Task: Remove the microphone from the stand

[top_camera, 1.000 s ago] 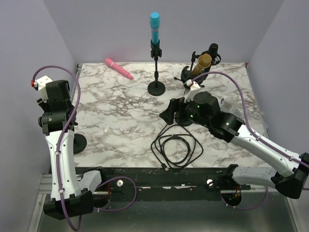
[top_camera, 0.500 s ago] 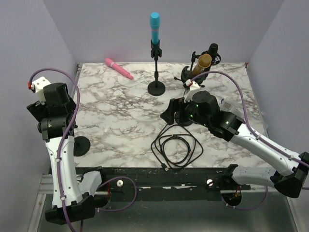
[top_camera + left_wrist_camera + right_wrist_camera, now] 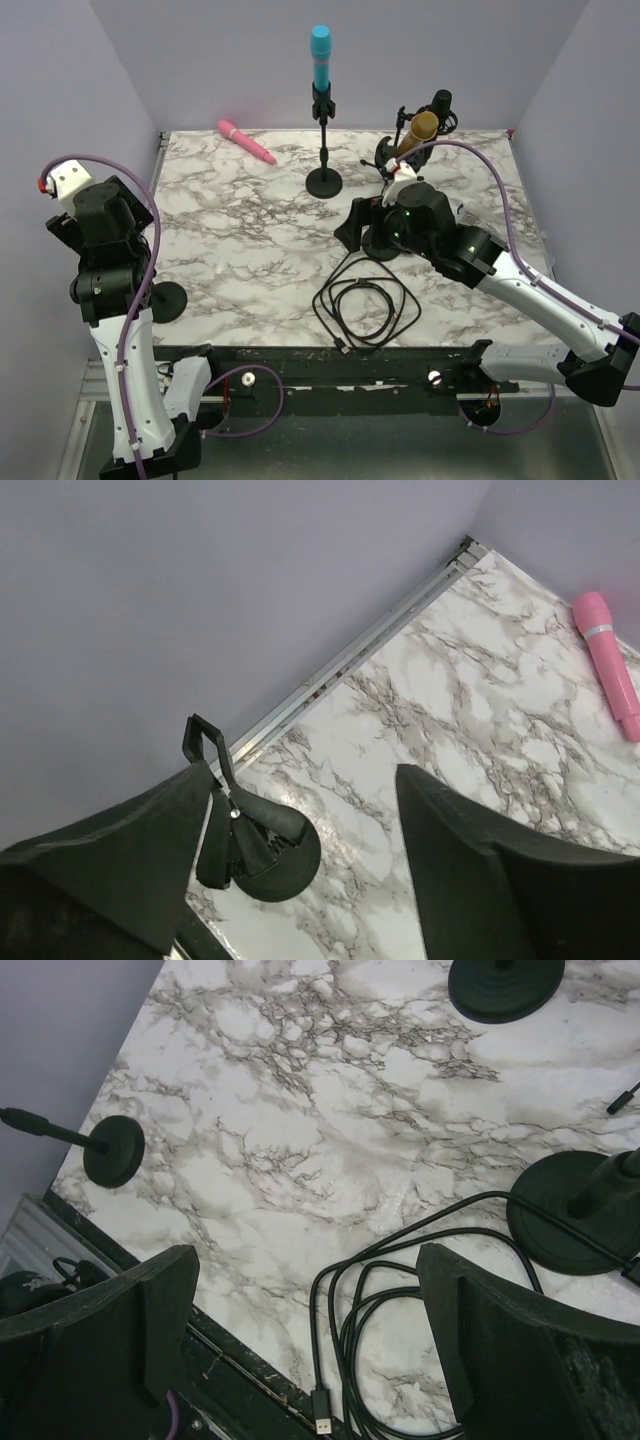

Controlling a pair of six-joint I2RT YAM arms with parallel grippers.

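Note:
A blue microphone [image 3: 320,58] stands upright in the clip of a black stand [image 3: 324,150] at the back centre. A gold microphone [image 3: 419,131] leans in another stand at the back right. A pink microphone [image 3: 245,141] [image 3: 608,660] lies loose on the marble at the back left. My left gripper [image 3: 305,780] is open and empty, high over the left edge, above an empty stand [image 3: 262,845] with a bare clip. My right gripper [image 3: 350,228] [image 3: 305,1260] is open and empty, hanging over the table's middle, well short of the blue microphone.
A coiled black cable [image 3: 365,305] [image 3: 400,1300] lies near the front edge below my right gripper. A round stand base [image 3: 565,1215] sits beside it. The empty stand's base [image 3: 165,299] [image 3: 113,1150] is at the front left. A black microphone [image 3: 441,104] is behind the gold one.
My left arm has risen and drawn back to the left, away from the empty stand. My right arm has edged slightly toward the back.

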